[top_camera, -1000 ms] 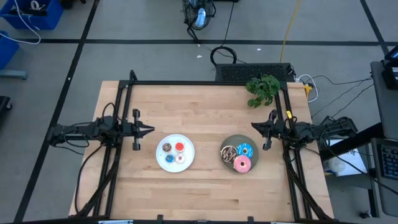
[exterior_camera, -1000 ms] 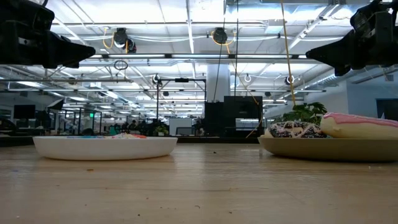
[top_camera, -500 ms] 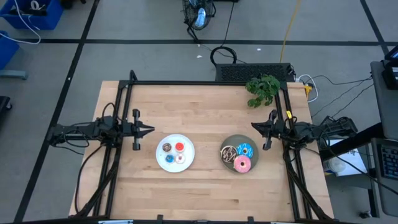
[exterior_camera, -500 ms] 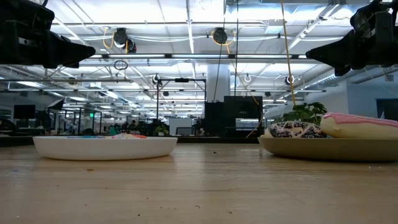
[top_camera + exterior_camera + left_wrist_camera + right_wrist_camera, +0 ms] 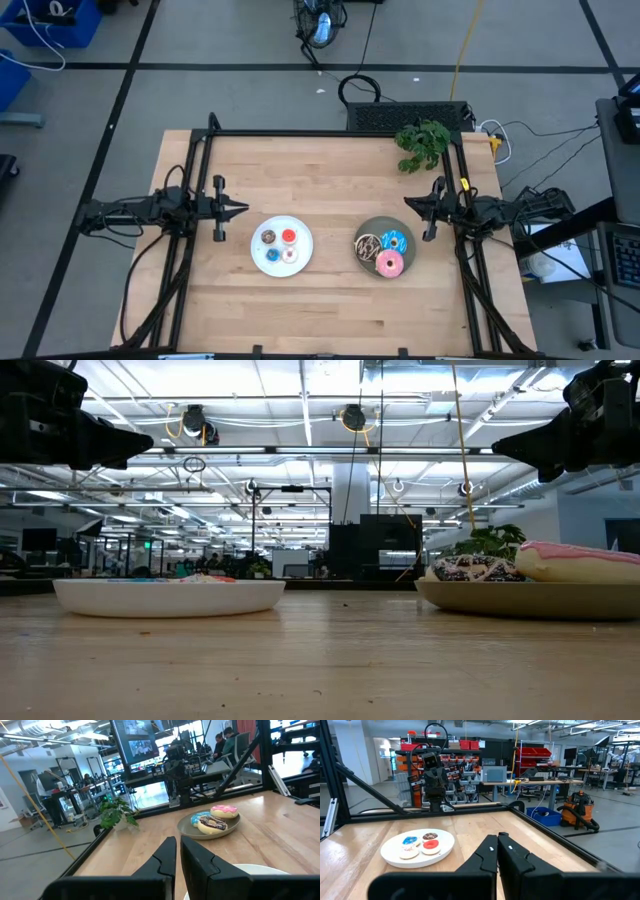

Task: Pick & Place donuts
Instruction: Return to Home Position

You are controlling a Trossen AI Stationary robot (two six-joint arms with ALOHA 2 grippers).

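Four tiny donuts, red [image 5: 289, 237], blue [image 5: 272, 255], white [image 5: 290, 255] and brown [image 5: 269, 238], lie on a white plate [image 5: 281, 246] left of the table's middle. Three larger donuts, pink [image 5: 389, 264], blue sprinkled [image 5: 394, 242] and chocolate brown [image 5: 367, 246], sit on a grey plate [image 5: 385, 249] to its right. My left gripper [image 5: 243, 209] hovers shut above the table just left of the white plate. My right gripper [image 5: 408, 202] hovers shut just beyond the grey plate's far right side. Both grippers hold nothing.
A small green plant [image 5: 422, 142] stands at the table's far right corner. A black frame [image 5: 330, 133] runs along the far edge and both sides. Bare wood lies between the plates and across the far half of the table.
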